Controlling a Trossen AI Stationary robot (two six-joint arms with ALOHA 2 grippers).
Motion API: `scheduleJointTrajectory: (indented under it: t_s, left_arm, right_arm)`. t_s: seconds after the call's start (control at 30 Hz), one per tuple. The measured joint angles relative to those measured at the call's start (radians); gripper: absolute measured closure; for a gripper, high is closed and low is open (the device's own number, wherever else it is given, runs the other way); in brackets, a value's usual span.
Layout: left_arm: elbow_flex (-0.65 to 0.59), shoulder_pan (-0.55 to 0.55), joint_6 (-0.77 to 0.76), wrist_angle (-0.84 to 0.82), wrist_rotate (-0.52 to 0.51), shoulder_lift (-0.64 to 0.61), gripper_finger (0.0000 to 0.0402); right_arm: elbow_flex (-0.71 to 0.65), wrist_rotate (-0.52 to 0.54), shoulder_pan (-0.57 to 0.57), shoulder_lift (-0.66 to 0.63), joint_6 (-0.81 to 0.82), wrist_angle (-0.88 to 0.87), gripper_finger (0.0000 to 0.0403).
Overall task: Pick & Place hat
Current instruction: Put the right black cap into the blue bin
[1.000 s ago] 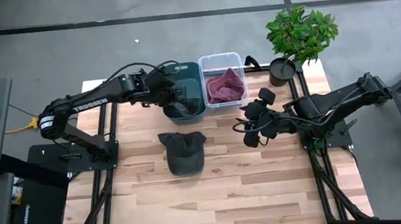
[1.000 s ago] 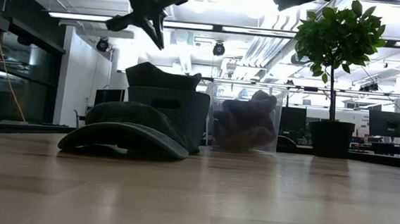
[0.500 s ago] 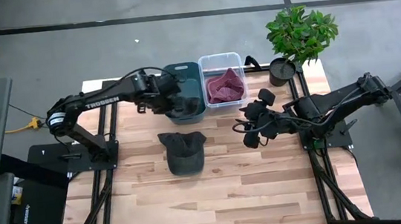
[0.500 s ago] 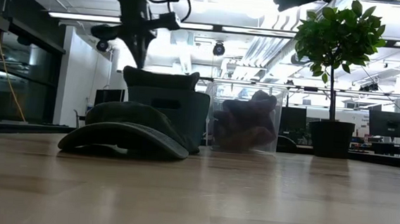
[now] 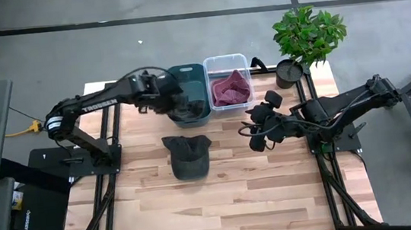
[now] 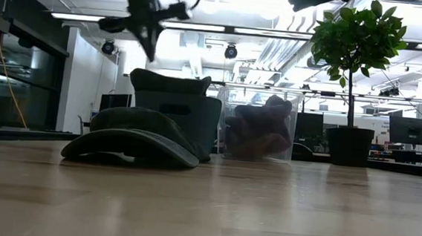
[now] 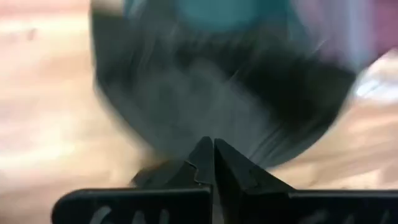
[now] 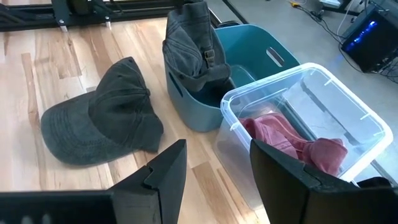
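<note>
Above the teal bin (image 5: 191,101), closed left gripper (image 5: 176,100) hovers over a hat (image 8: 194,43) draped on its edge.

The left arm (image 5: 90,106) bears white lettering reading "TROSSEN"; no other text is legible.

The left gripper (image 6: 148,35), which a second ago hangs high over the teal bin (image 5: 191,106) and half a second ago dips close to the dark hat (image 6: 167,81) draped on the bin's rim, now sits slightly higher above that hat, fingers pressed together, holding nothing.
</note>
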Motion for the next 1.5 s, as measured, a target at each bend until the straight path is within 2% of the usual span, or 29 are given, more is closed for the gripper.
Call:
scheduleJointTrajectory:
  t_s: [0.13,0.3,0.5,0.67,0.87,0.93,1.13,1.37,1.43,1.5]
  left_arm:
    - [0.042,0.0,0.021,0.046,-0.09,0.004,0.0401]
    - [0.041,0.016,0.046,0.069,-0.071,0.066,0.0401]
    - [0.041,0.015,0.065,0.1,-0.103,0.15,0.0401]
    - [0.043,0.016,0.066,0.072,-0.009,0.189,0.0401]
    - [0.043,0.014,0.076,-0.079,0.062,0.22,0.0401]
    - [0.039,0.014,0.087,-0.121,0.068,0.221,0.0401]
    - [0.048,0.013,0.082,-0.105,0.067,0.219,0.0401]
    - [0.188,0.013,0.089,-0.177,-0.01,0.219,0.0401]
    - [0.249,0.013,0.105,-0.229,0.003,0.219,0.0401]
    - [0.302,0.013,0.142,-0.297,0.057,0.217,0.0401]
  right_arm:
    - [0.0,-0.002,0.0,0.0,0.007,0.0,0.0231]
    - [0.0,-0.009,0.0,0.0,0.016,0.0,0.0231]
    - [0.0,-0.005,0.0,0.0,0.016,0.0,0.0231]
    - [0.0,-0.016,0.0,0.0,0.024,0.0,0.0231]
    - [0.0,-0.017,0.0,0.0,0.027,0.0,0.0231]
    - [0.0,-0.016,0.0,0.0,0.026,0.0,0.0231]
    - [0.0,-0.004,0.0,0.0,0.019,0.0,0.0231]
    - [0.0,-0.009,0.0,0.0,0.025,-0.001,0.0231]
    - [0.0,-0.015,0.0,0.0,0.025,-0.001,0.0231]
    - [0.0,-0.016,0.0,0.0,0.026,-0.003,0.0231]
